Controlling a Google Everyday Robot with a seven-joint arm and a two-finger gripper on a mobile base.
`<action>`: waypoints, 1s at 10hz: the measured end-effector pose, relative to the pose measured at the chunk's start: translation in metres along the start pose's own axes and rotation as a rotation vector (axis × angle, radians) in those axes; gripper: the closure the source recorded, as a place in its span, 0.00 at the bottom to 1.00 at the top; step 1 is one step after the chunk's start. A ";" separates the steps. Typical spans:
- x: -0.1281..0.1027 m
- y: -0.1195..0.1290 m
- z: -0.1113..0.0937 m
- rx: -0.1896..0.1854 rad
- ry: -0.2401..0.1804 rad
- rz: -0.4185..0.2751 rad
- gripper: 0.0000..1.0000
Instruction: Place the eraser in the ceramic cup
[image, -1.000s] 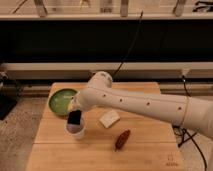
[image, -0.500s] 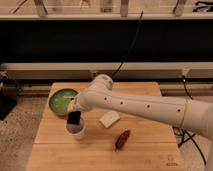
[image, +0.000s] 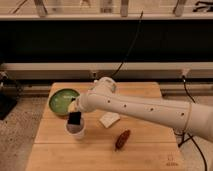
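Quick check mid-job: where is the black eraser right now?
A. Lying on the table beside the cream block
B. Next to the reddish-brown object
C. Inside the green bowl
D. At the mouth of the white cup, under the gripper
D: the eraser sits at the ceramic cup mouth, directly below the gripper.

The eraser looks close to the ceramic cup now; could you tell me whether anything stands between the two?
Nothing visible does. The eraser sits at the claw, directly over the mouth of the ceramic cup. The green bowl lies behind.
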 end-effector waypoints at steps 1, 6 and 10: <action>-0.001 0.002 -0.002 0.006 0.003 -0.006 1.00; -0.008 0.012 -0.005 0.023 0.014 -0.019 0.87; -0.012 0.017 -0.004 0.026 0.016 -0.019 0.48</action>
